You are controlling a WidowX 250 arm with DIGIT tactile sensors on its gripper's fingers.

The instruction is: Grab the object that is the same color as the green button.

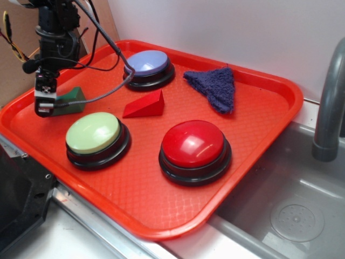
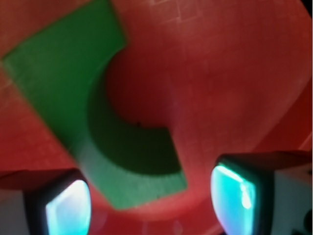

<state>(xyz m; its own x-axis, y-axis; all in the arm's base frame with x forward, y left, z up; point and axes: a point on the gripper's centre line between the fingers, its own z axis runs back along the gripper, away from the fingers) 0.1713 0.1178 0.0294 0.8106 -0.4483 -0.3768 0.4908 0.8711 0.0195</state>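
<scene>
The object, a small dark green block [image 1: 73, 99] with a curved notch, lies on the orange tray [image 1: 140, 199] near its left rim. The wrist view shows this block [image 2: 63, 83] close up, its lower corner reaching between my two fingertips without touching them. My gripper [image 1: 45, 109] hangs just left of the block, low over the tray, and it is open [image 2: 151, 200]. The pale green button [image 1: 94, 133] on its black base stands in front of the block.
A red wedge [image 1: 144, 104] lies mid-tray. A lavender-blue button [image 1: 147, 65] stands at the back, a red button [image 1: 193, 144] at the front right, a dark blue cloth [image 1: 214, 86] at the back right. A sink basin [image 1: 291, 210] and grey faucet [image 1: 328, 102] lie right.
</scene>
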